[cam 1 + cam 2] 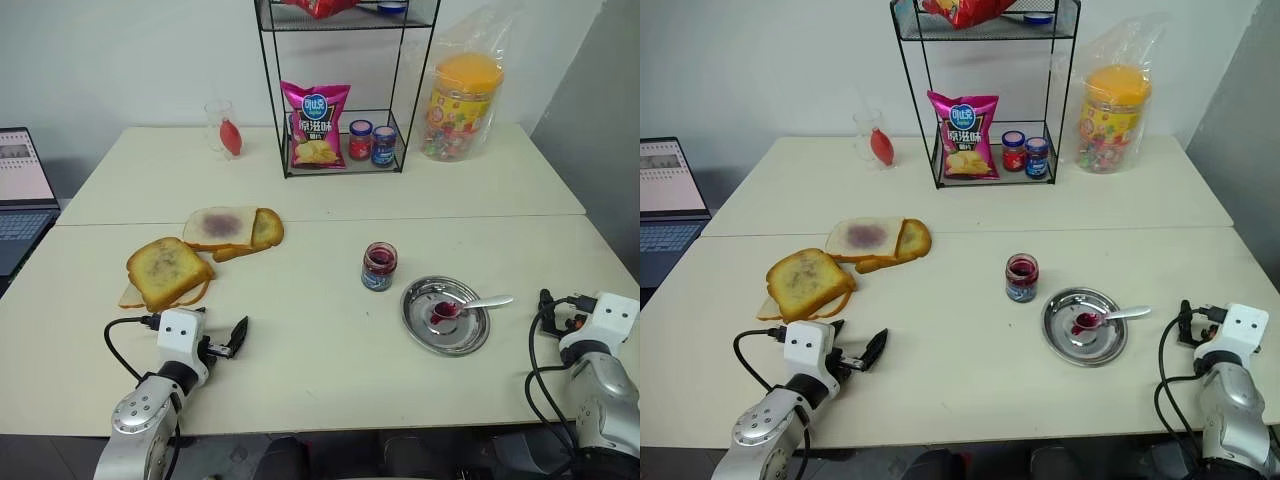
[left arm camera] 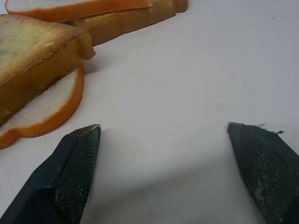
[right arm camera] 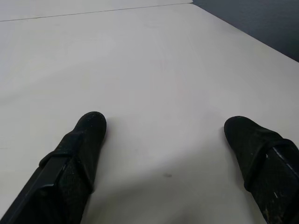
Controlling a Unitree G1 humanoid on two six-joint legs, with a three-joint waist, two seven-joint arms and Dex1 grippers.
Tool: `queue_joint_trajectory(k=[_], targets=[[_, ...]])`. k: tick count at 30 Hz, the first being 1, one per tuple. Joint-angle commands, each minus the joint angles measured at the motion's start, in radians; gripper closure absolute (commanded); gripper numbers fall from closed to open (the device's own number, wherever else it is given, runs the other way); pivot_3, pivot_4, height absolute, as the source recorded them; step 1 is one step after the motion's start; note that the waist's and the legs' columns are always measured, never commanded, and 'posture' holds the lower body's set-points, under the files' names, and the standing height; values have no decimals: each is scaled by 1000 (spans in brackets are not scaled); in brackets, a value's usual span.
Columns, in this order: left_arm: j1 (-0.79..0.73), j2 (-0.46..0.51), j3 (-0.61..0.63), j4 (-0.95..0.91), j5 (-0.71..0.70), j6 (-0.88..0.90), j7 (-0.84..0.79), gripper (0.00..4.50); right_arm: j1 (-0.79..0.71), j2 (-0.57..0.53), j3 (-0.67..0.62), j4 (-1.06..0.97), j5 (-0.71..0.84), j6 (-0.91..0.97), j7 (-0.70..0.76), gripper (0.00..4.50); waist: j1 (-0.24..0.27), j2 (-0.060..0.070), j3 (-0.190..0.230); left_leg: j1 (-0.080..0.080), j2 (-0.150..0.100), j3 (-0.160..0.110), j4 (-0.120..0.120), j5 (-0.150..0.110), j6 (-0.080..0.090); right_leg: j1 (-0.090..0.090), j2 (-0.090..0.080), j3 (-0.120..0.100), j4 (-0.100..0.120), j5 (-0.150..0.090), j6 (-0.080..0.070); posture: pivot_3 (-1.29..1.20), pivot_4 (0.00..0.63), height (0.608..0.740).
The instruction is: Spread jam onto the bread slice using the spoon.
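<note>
The jam (image 1: 379,266), dark red in a small clear glass jar with a blue label too small to read, stood near the middle of the counter (image 1: 300,330). Just to its right and a little nearer lay a round metal plate (image 1: 425,335) with the spoon (image 1: 470,304) in it, the red-stained bowl resting on a smear of jam and the handle reaching out over the right rim. The bread slice (image 1: 166,270), golden-brown with a darker crust, lay on the left, on top of a pale slice; beyond it was another pale slice with a purple smear, on top of another golden-brown one.

The left gripper (image 1: 225,343) hung low over the near left of the counter, just short of the bread slice, its fingers (image 2: 77,161) spread wide and empty. The right gripper (image 3: 163,140) sat at the near right edge, well apart from the plate, fingers likewise released and holding nothing.

On the far side stood a black wire rack (image 1: 340,150) holding a pink chip bag (image 1: 316,125) with a blue round logo, its writing illegible, beside a blue-capped red jar (image 1: 360,140) and a blue-capped jar (image 1: 384,145). A large yellow-lidded candy jar (image 1: 462,105) in a clear bag stood to the right, a glass (image 1: 224,128) to the left, and a laptop (image 1: 22,190) at the far left.
</note>
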Motion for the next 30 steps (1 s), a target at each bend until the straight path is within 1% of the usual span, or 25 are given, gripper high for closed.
queue_joint_trajectory(k=[1, 17, 21, 23, 25, 27, 28, 29, 30], targets=[[37, -11, -43, 60, 21, 31, -11, 0, 6, 6, 30, 27, -11, 16, 13, 24, 0, 0, 0, 0, 0, 0, 0, 0, 0, 0, 0, 0, 0, 0, 0, 0, 150, 740], [36, -21, -31, 60, -16, 23, -37, 0, 18, -2, 22, -1, -8, 19, 14, 24, 0, -1, -1, 0, 0, 0, 0, 0, 0, 0, 0, 0, 0, 0, 0, 0, 150, 740], [45, -9, -23, 23, -43, 42, -56, 0, 5, -20, 18, -61, -10, 11, 9, 24, 0, 0, -1, 0, 0, 0, 0, 0, 0, 0, 0, 0, 0, 0, 0, 0, 150, 740], [69, 19, -12, -56, -93, 78, -101, 0, -25, -53, 27, -138, 1, 13, 38, 24, -2, 3, 2, 0, 0, 0, 0, 0, 0, 0, 0, 0, 0, 0, 0, 0, 150, 740], [95, 72, 26, -182, -196, 153, -156, 0, -96, -114, 55, -221, 29, 68, 89, 24, -13, 8, 11, -2, 0, 1, 0, 0, 0, -1, 0, 1, 1, 0, 0, 0, 150, 740], [89, 106, 105, -281, -370, 284, -158, 0, -175, -162, 90, -272, 73, 142, 145, 24, -22, 10, 22, -2, 0, 4, 1, 0, 0, -3, 0, 3, 1, 1, 2, 0, 150, 740], [81, 113, 134, -302, -434, 330, -150, 0, -198, -173, 100, -280, 87, 168, 161, 24, -22, 8, 24, -3, 0, 5, 1, 0, 0, -4, 0, 3, 2, 2, 4, 0, 150, 740], [67, 120, 185, -317, -532, 377, -134, 0, -238, -192, 122, -292, 119, 211, 200, 24, -21, 4, 26, -5, 0, 5, 2, 0, 0, -5, 0, 3, 2, 3, 5, 0, 150, 740], [49, 138, 260, -325, -674, 422, -103, 0, -299, -226, 167, -300, 151, 266, 269, 24, -21, 0, 28, -6, 0, 3, 2, 0, 0, -5, 0, 1, 2, 5, 9, 0, 150, 740]])
